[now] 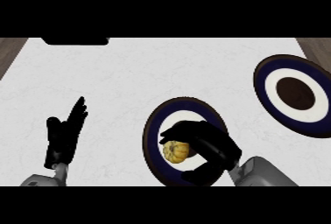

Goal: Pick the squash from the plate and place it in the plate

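Squash, small yellow ribbed round one (175,151), sits on the near dark-blue-rimmed round plate (155,127), low centre-right of head view. Right black hand (203,151) is over that plate, at the squash from its right side, still open with the thumb well apart from the squash, so it is not yet closed on it; the squash is not lifted off the plate yet. Squash looks roughly round, no clear long axis. Second round plate, dark blue rim, white ring, brown centre (294,94), lies up and to the right, well apart, on the white marbled counter (129,74). Right hand is the nearer one to it. Left black hand (65,135) rests at left, fingers straight, holding nothing
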`<act>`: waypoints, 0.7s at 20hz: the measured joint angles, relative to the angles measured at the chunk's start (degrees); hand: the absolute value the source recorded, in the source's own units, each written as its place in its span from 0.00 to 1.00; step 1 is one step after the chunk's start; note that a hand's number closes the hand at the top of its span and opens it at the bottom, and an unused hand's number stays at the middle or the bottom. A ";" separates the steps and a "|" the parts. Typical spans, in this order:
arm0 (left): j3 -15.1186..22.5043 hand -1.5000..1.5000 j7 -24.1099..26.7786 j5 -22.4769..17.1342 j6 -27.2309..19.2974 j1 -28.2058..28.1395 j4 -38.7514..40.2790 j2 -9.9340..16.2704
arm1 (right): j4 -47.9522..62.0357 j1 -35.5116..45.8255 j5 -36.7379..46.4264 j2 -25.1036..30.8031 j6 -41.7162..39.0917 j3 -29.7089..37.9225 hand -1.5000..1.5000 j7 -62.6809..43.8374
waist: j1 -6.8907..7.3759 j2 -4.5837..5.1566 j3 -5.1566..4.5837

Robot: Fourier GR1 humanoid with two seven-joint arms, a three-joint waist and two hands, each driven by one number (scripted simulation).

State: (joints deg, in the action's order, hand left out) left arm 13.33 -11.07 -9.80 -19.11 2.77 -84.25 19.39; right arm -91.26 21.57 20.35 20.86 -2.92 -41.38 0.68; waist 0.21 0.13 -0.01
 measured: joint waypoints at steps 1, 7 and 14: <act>-0.10 0.50 0.73 0.06 0.06 -0.10 0.98 -0.38 | -0.09 0.91 1.52 0.52 -1.24 -1.10 0.00 -0.84 | -0.03 -0.03 -0.02; 0.75 0.50 0.28 1.13 -0.47 -0.11 1.05 -1.64 | -1.02 8.67 11.92 2.18 -7.88 -5.41 0.00 -9.25 | 0.04 -0.33 -0.06; 0.62 0.50 0.12 2.00 -0.64 0.07 1.27 -2.44 | -0.08 17.15 16.25 -3.16 -23.35 -8.68 0.00 -23.17 | 0.19 -0.33 -0.08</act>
State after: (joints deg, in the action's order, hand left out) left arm 13.95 -10.94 -7.80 -19.75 2.84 -82.98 16.95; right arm -91.34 38.72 36.60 17.71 -26.27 -50.07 -22.49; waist 0.41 -0.20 -0.09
